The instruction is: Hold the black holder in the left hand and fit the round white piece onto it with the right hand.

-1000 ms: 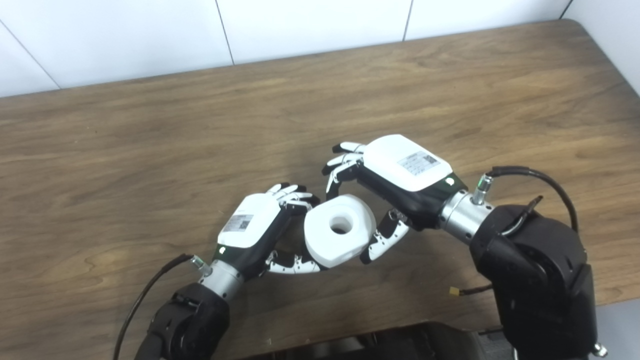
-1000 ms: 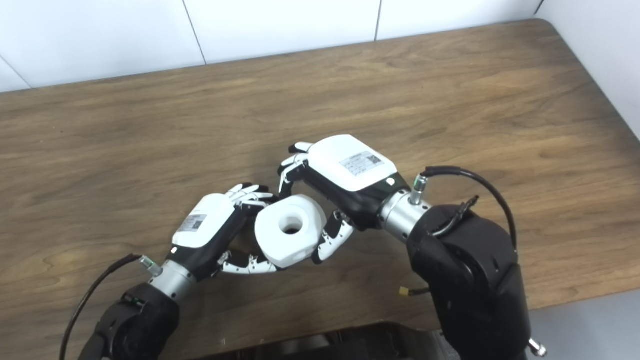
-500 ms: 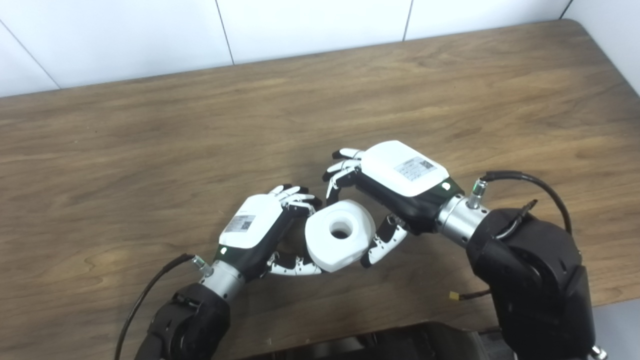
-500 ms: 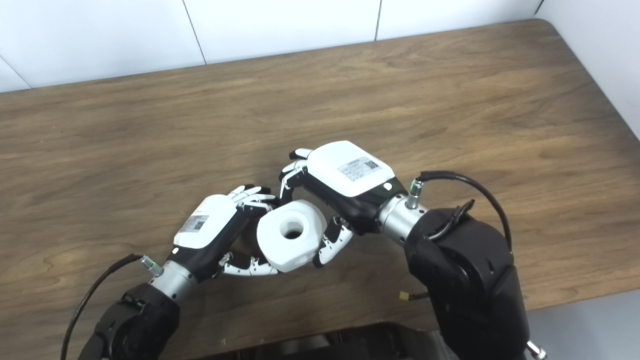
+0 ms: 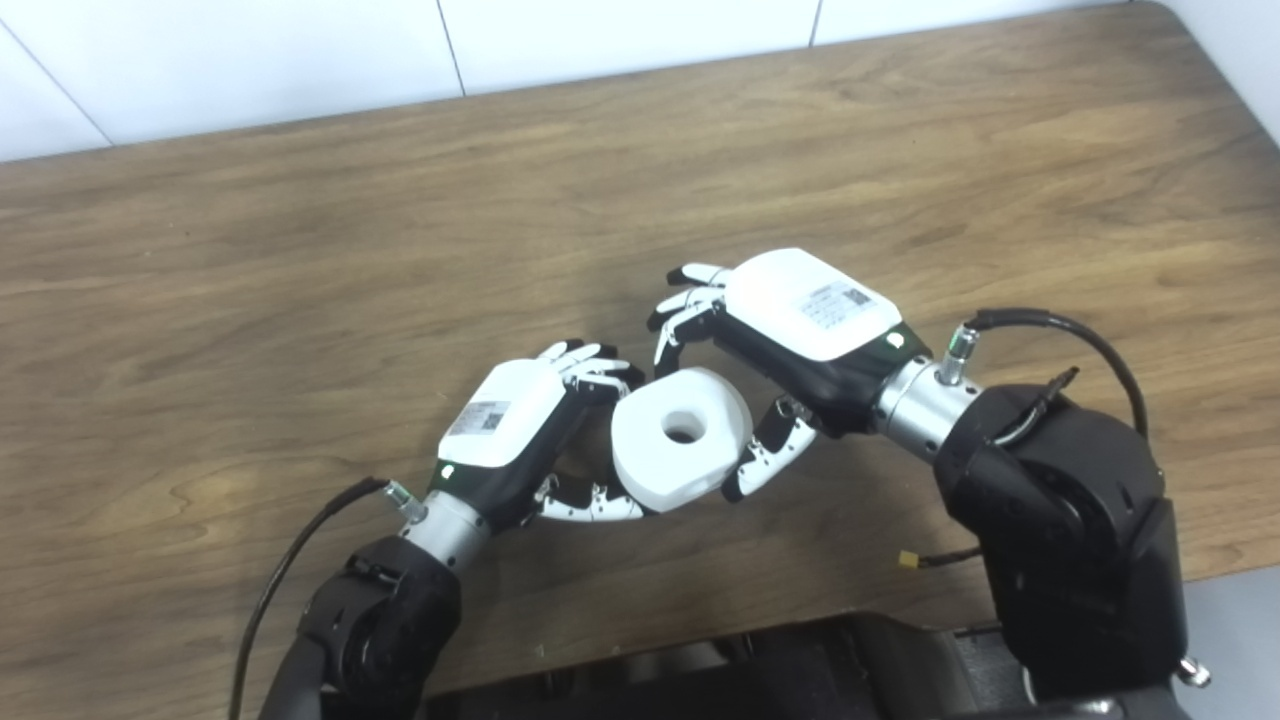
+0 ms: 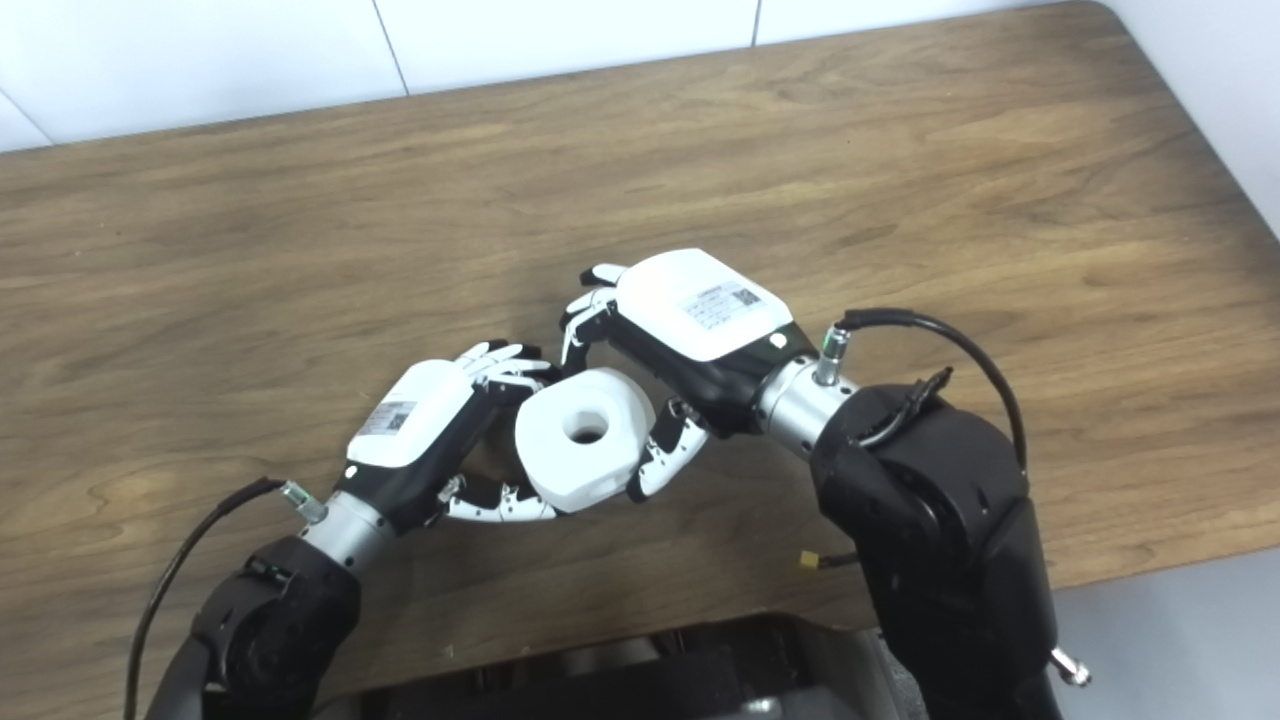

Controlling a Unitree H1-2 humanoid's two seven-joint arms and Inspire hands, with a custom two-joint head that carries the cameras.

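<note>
The round white piece [image 5: 682, 437], with a hole in its middle, sits between my two hands just above the table. My left hand [image 5: 505, 430] curls against its left side, fingers at the upper edge and thumb underneath. The black holder is hidden behind the white piece and the left hand's fingers. My right hand [image 5: 790, 325] reaches in from the right, its fingers [image 5: 680, 310] arched over the piece's far edge. Its thumb [image 5: 765, 462] presses the near right side.
The wooden table [image 5: 300, 250] stretches wide to the left and to the back, up to a white wall. Its right edge and rounded far corner lie well away from my right arm [image 5: 1050, 500]. A dark part of my body [image 5: 750, 670] fills the bottom edge.
The whole picture has shifted upward, so the camera has tipped down. Both hands stay closed around the white piece, which has stayed in place between them.
</note>
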